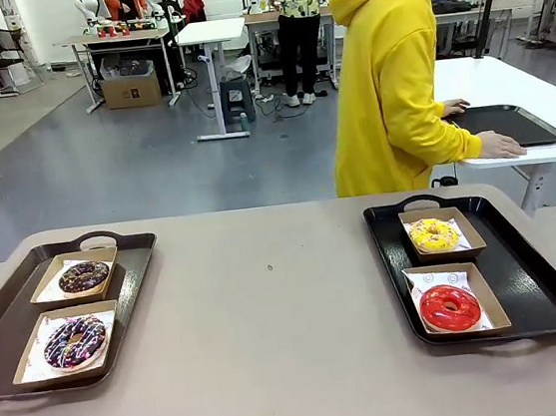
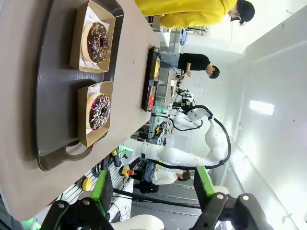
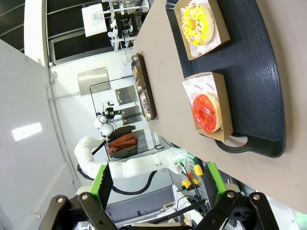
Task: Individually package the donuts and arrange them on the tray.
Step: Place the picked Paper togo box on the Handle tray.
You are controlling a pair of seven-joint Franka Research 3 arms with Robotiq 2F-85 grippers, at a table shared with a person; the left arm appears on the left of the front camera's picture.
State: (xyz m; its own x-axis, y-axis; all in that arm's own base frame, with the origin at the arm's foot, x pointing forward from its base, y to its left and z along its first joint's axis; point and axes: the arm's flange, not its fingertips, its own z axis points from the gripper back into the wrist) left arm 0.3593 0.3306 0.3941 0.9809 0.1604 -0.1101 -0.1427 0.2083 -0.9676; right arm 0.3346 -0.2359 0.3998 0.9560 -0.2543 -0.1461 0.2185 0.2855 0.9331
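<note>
Grippers hang off the table edge on both sides, each seen from its own wrist camera with the green-padded fingers spread wide and nothing between them: the left gripper (image 2: 152, 187) looks sideways along the brown tray (image 1: 1, 330), the right gripper (image 3: 158, 184) along the black tray (image 1: 538, 284). Four donuts lie on the table, each in its own paper-lined cardboard box, two boxes to a tray. On the brown tray at the robot's left, the sprinkled chocolate donut (image 1: 84, 277) sits in the far box and the drizzled chocolate donut (image 1: 74, 342) in the near box. On the black tray at the robot's right, the yellow sprinkled donut (image 1: 433, 234) sits in the far box and the glossy red donut (image 1: 449, 308) in the near one. Two trays, four boxes, four donuts in all. Beyond the table a person in a yellow hoodie (image 1: 388, 75) stands turned away, both hands resting at a third, dark tray (image 1: 510, 124) on a white table behind.
</note>
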